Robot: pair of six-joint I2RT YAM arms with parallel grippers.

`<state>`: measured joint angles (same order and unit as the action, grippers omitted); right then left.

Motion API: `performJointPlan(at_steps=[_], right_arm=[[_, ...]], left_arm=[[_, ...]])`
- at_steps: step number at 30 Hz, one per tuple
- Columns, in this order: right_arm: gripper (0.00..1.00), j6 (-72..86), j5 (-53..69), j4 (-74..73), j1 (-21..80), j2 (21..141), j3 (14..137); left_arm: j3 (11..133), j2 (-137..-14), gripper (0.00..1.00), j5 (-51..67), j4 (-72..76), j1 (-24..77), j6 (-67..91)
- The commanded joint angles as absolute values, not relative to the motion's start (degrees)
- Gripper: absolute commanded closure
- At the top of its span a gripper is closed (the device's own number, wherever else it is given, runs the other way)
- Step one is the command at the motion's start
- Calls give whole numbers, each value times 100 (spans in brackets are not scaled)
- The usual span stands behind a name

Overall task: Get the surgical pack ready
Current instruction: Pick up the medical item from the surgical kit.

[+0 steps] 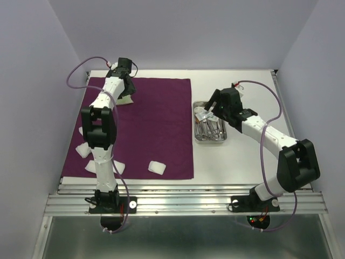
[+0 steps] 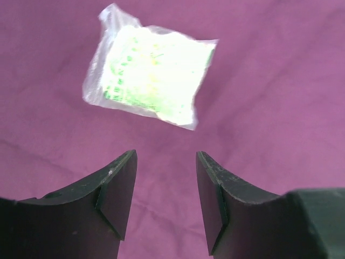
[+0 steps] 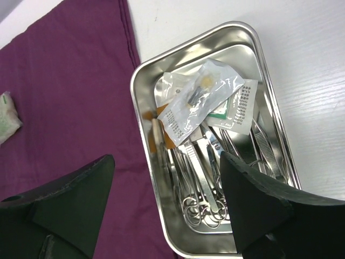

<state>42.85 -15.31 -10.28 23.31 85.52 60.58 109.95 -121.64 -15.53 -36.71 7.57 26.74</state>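
Note:
A deep-purple drape [image 1: 156,121] lies flat on the table's left half. A steel tray [image 1: 226,139] stands right of it, holding scissors and forceps [image 3: 207,183] with small packets [image 3: 202,102] on top. My left gripper [image 2: 165,178] is open and empty at the drape's far left, just short of a clear packet with green print [image 2: 148,73]. My right gripper [image 3: 167,189] is wide open and empty above the tray's left rim [image 3: 148,162]. White gauze pads [image 1: 157,167] lie near the drape's front and left edges.
More gauze pads [image 1: 84,151] sit by the left arm's base side of the drape. Grey walls close in the table on three sides. A metal rail [image 1: 183,202] runs along the near edge. Bare white table [image 1: 242,162] lies behind, right and in front of the tray.

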Motion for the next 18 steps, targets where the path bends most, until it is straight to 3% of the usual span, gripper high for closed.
performJointPlan(at_steps=[1,13,18], right_arm=[[16,4219,-1179,-932,2312,8472,6152],[15,4228,-1117,-967,2312,8490,6143],[14,4245,-949,-993,2312,8613,6249]], left_arm=[[11065,-12102,40,-2004,-3788,712,2795],[12031,-12981,37,-2496,-4069,668,2733],[11699,-12894,34,-2417,-3824,668,2777]])
